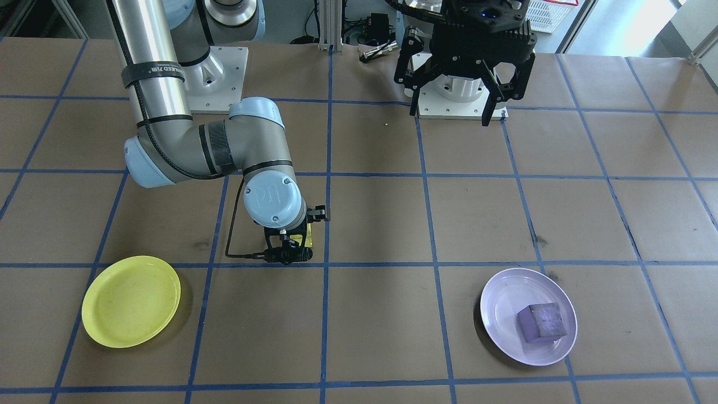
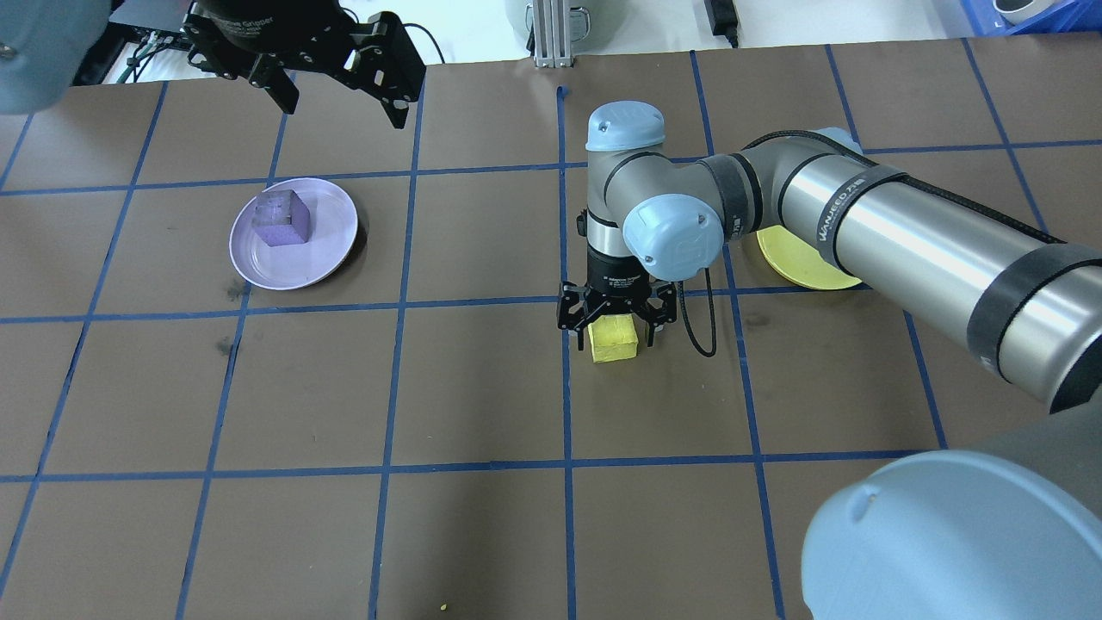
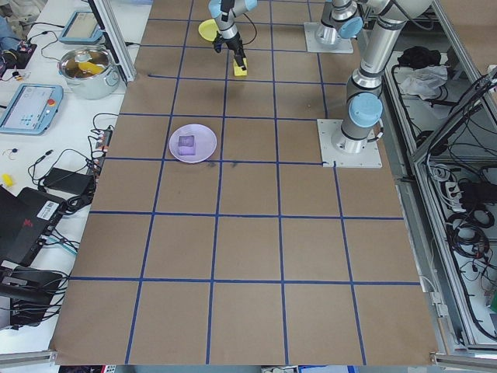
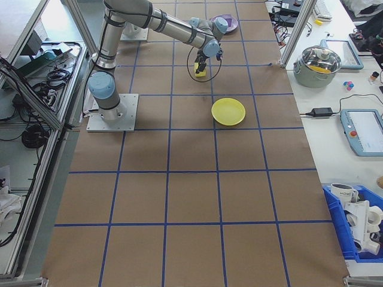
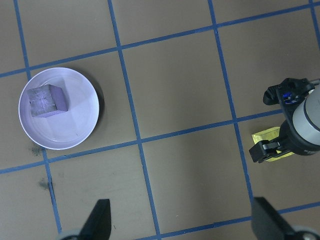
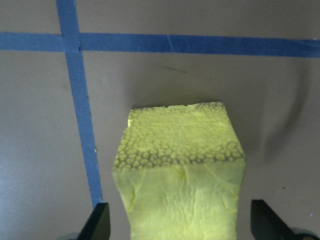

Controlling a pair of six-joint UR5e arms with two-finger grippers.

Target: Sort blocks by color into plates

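Right wrist view: yellow block [image 6: 180,170] btwn open right gripper [image 6: 180,225] fingers

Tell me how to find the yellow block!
Find the brown table with blue tape lines, then the long right arm reaching to its middle. Under that arm's right hand sits the yellow block, between the open fingers. The other block is purple and lies in the lavender plate.

Purple block [image 2: 281,219] on lavender plate [image 2: 331,244]
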